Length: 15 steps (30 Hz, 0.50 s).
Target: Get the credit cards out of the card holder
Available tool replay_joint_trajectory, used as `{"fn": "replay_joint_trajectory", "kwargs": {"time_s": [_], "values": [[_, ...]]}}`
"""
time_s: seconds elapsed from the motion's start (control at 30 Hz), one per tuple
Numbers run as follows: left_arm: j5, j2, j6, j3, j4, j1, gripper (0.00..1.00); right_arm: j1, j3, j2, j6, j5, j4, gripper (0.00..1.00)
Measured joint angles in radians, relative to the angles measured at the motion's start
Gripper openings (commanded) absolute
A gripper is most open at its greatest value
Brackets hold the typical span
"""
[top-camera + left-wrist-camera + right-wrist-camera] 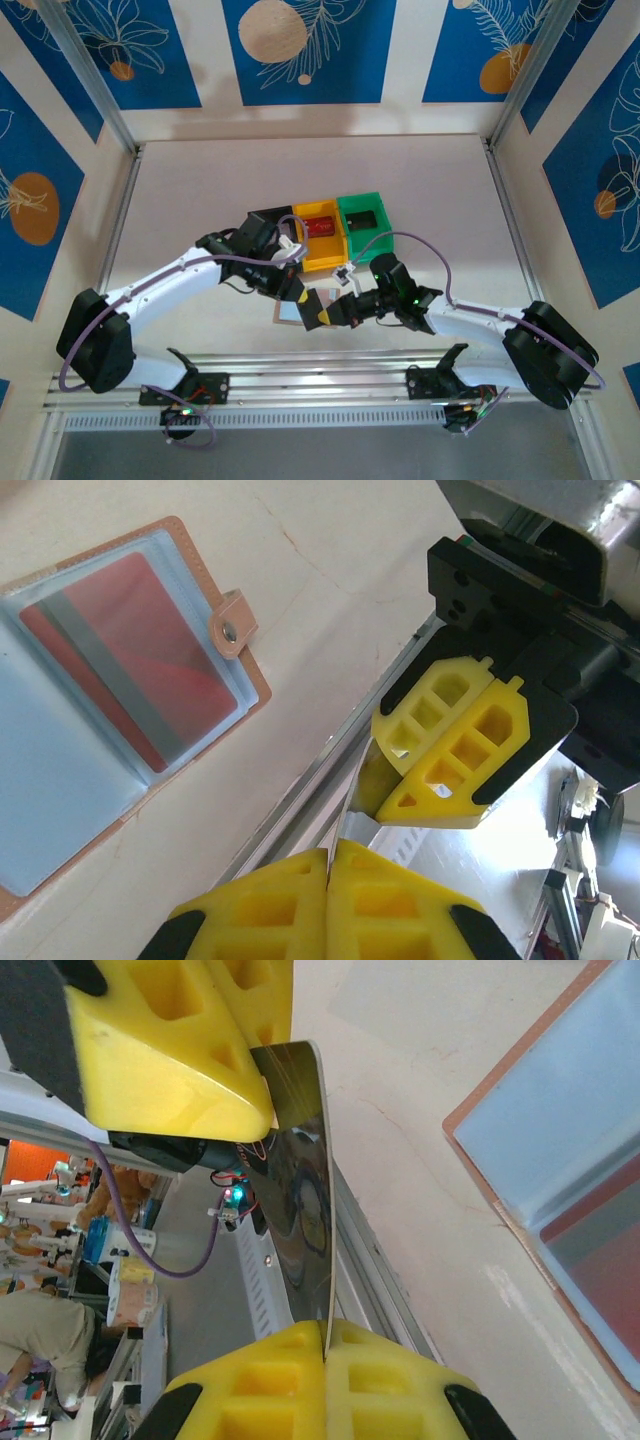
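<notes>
The tan card holder (pixel 120 730) lies open on the table, and a dark red credit card (pixel 130 660) sits in its clear pocket. A second credit card (pixel 300 1190), dark and glossy, hangs in the air between my two grippers, above the holder (pixel 560 1190). My right gripper (pixel 325 1328) is shut on its near edge. Shut on the opposite end is my left gripper (pixel 330 852), where the card (pixel 352 815) shows edge-on. From above, both grippers (pixel 303 297) (pixel 335 312) meet over the holder (pixel 287 314).
Black (pixel 262 220), yellow (pixel 322 250) and green (pixel 362 218) bins stand in a row behind the grippers; a red card (pixel 320 226) lies in the yellow one. The table's aluminium front rail (pixel 290 810) runs close below the held card.
</notes>
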Motion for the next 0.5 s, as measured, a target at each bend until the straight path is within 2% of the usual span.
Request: {"fn": "replay_joint_trajectory", "kwargs": {"time_s": [0.27,0.5], "values": [[0.010,0.055,-0.039,-0.014,0.034,0.000,0.00,0.000,0.000,0.005,0.001,0.018,-0.042,0.00],[-0.010,0.039,-0.053,-0.041,0.079,0.000,0.00,0.000,0.000,0.005,0.000,0.032,-0.048,0.00]]}}
